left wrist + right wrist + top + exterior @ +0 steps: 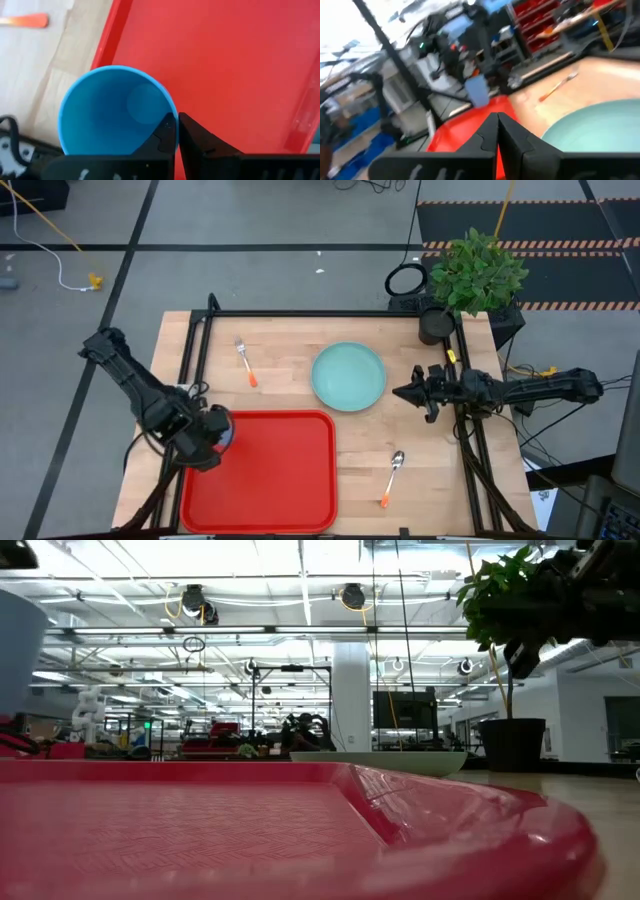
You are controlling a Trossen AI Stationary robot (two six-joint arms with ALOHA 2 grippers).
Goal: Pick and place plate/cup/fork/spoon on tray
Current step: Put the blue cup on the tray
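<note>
The red tray (280, 480) lies at the table's near left. My left gripper (212, 442) is shut on the blue cup (107, 112) over the tray's left rim; in the low view the cup (15, 650) hangs above the tray (300, 830). The mint plate (349, 375) lies on the table beyond the tray's far right corner. The fork (245, 363) lies left of the plate, the spoon (392, 475) right of the tray. My right gripper (405, 393) is shut and empty, just right of the plate (600, 125). My left gripper pinches the cup's wall at the rim (169, 107), one finger (165, 135) inside the cup and one (200, 140) outside. The fingers come from above, pointing down. The cup stands upright, mouth up, lifted clear over the tray's left edge (107, 40).
A potted plant (475, 275) stands at the table's far right corner. Black frame rails (300, 313) run along the table's far, left and right sides. Bare wood lies between tray and plate.
</note>
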